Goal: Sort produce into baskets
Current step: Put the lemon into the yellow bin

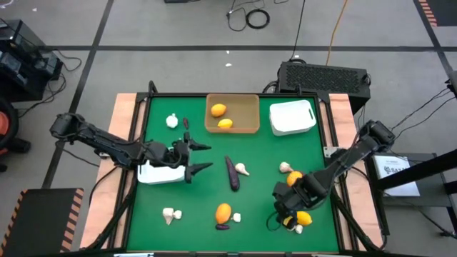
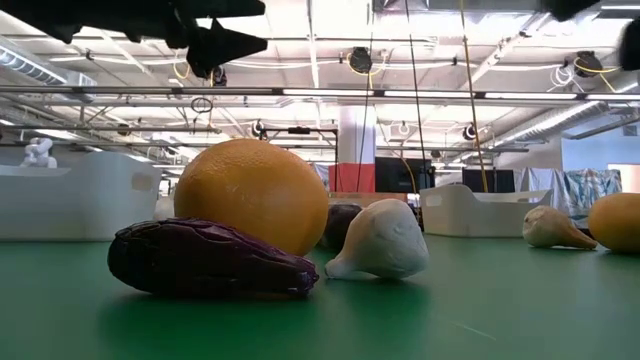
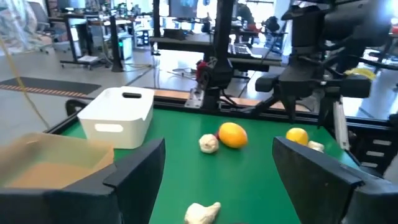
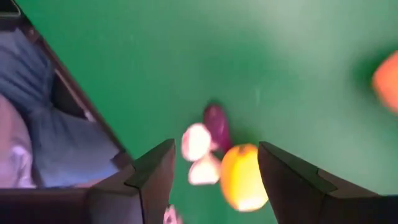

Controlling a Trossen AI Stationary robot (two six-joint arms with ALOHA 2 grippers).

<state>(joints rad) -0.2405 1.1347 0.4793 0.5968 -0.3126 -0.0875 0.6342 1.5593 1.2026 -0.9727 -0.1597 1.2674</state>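
My left gripper (image 1: 210,157) is open and empty, above the table just right of a white basket (image 1: 153,173); it also shows in the left wrist view (image 3: 219,163). My right gripper (image 1: 277,207) is open above a cluster at the near right: a yellow fruit (image 4: 241,177), two garlic bulbs (image 4: 196,142) and a small purple piece (image 4: 216,124). In the right wrist view the fingers stand either side of this cluster without touching it. The tan basket (image 1: 251,114) holds two yellow-orange fruits (image 1: 218,110). A second white basket (image 1: 293,118) stands at the far right.
Loose on the green mat: a purple piece (image 1: 233,173) beside a garlic bulb (image 1: 243,169), an orange fruit (image 1: 223,212) with garlic and a purple piece by it, garlic (image 1: 169,213) near left, garlic (image 1: 172,121) far left, an orange fruit (image 1: 294,178) and garlic (image 1: 285,168) right.
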